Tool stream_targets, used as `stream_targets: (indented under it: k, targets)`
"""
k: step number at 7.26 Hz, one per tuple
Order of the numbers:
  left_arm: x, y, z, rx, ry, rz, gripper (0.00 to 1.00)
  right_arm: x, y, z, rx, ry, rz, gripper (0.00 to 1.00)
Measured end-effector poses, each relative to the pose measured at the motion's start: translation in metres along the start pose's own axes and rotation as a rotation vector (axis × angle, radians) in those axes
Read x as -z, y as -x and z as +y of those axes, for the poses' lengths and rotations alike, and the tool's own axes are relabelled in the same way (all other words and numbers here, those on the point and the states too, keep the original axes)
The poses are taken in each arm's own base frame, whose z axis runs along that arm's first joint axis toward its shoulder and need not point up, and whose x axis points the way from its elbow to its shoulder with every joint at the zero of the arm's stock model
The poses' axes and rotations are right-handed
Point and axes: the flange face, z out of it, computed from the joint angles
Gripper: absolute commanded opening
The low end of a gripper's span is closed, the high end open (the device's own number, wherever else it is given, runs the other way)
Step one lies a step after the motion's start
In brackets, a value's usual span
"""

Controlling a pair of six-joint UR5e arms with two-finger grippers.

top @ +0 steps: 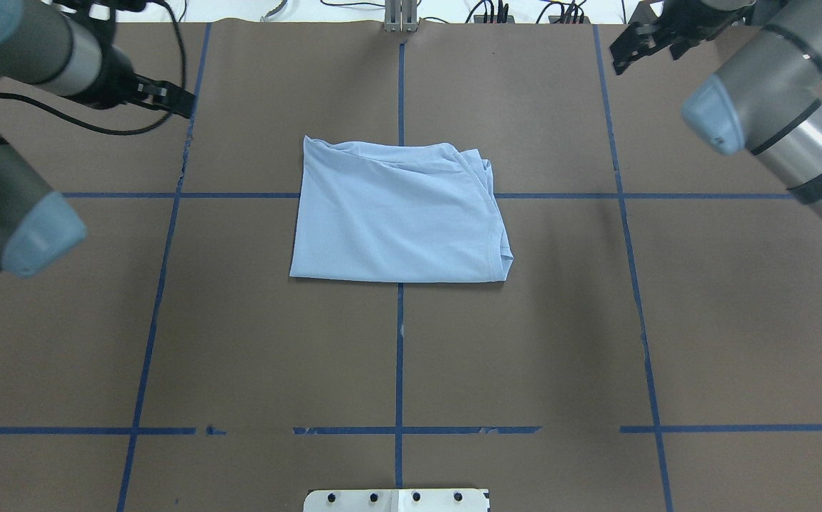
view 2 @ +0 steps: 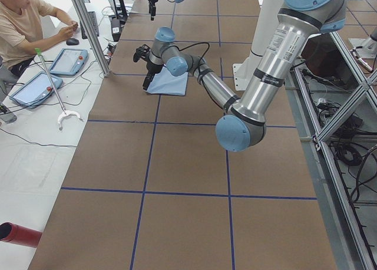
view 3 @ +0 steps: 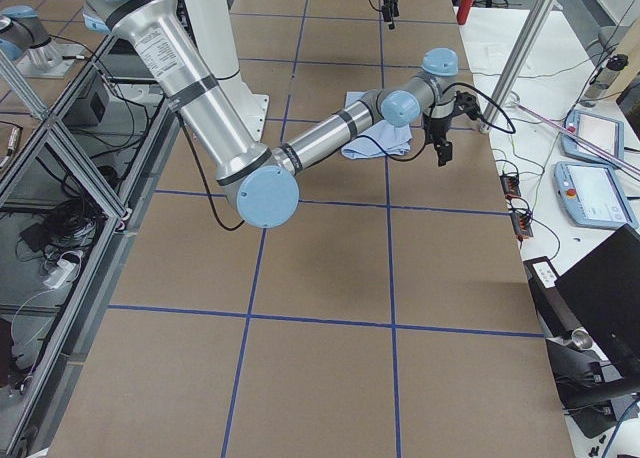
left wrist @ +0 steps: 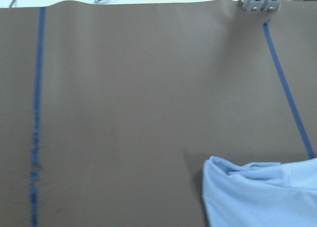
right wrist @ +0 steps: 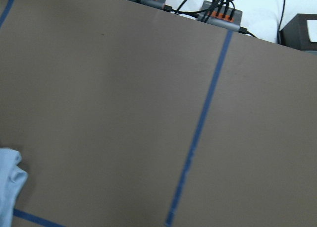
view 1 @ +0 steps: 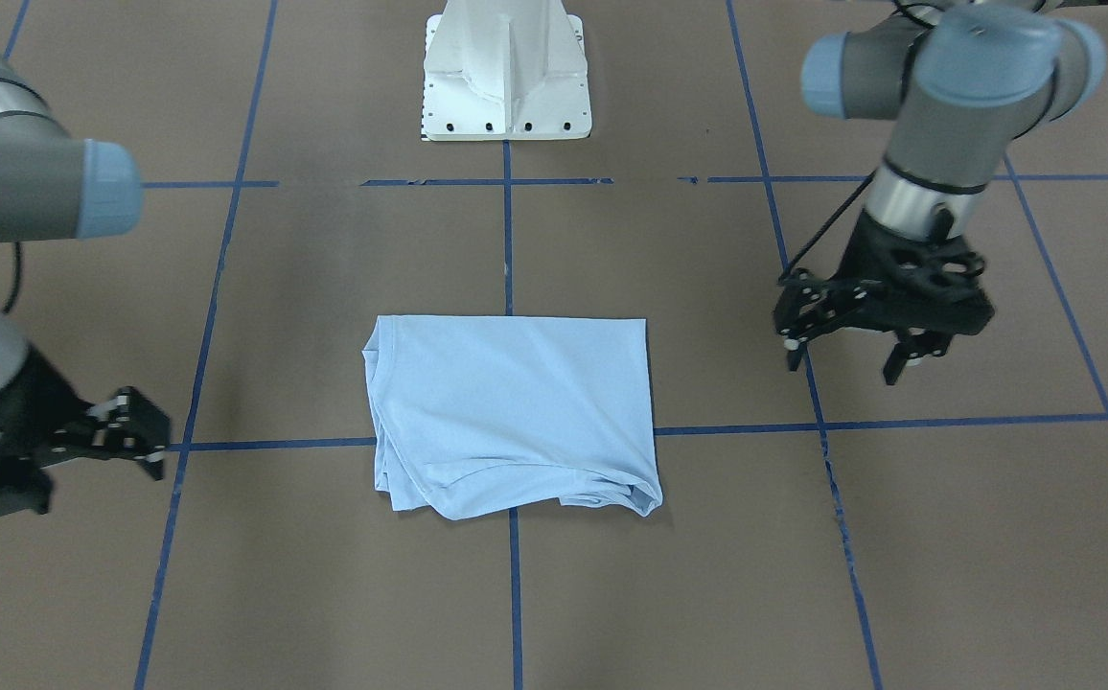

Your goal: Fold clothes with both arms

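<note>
T-shirt (top: 398,213) lies folded on the worktop (top: 240,341), touching neither gripper. From overhead I see the left gripper (view 1: 843,372) at its ten o'clock, spread wide and empty. Right gripper (top: 644,44) at two o'clock: also spread wide.

t-shirt (view 1: 511,412): light blue, folded to a rough rectangle, lying flat
left gripper (view 1: 842,372): jaws apart, empty, near the t-shirt
right gripper (view 1: 147,446): apart from the t-shirt

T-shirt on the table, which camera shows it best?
The overhead exterior view: the whole folded T-shirt lies unobstructed mid-frame. The front-facing view also shows it whole. Both side views show it small and partly behind an arm; the wrist cameras catch only a corner.
</note>
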Motion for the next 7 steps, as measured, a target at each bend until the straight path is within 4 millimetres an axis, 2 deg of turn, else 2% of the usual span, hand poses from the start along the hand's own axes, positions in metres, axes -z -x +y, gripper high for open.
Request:
stream_targets:
  k: [1,2,3,4,5,7]
  targets:
    - [0.025,0.066,0.011,-0.08,0.014,-0.028,1.0,0.025,-0.069,0.02,0.042,0.027,0.005,1.0]
    - [0.047,0.133,0.026,-0.143,0.034,-0.054,1.0,0.047,-0.125,0.047,0.066,0.055,0.018,1.0]
    - [0.065,0.195,0.046,-0.163,0.069,-0.07,1.0,0.063,-0.169,0.075,0.063,0.101,0.033,1.0]
    - [0.071,0.247,0.077,-0.128,0.131,-0.075,1.0,0.062,-0.206,0.116,0.051,0.18,0.04,1.0]
    - [0.065,0.285,0.111,-0.071,0.196,-0.08,1.0,0.049,-0.235,0.17,0.035,0.255,0.034,1.0]
    - [0.058,0.345,0.161,0.007,0.269,-0.084,1.0,0.031,-0.272,0.271,-0.048,0.349,0.02,1.0]
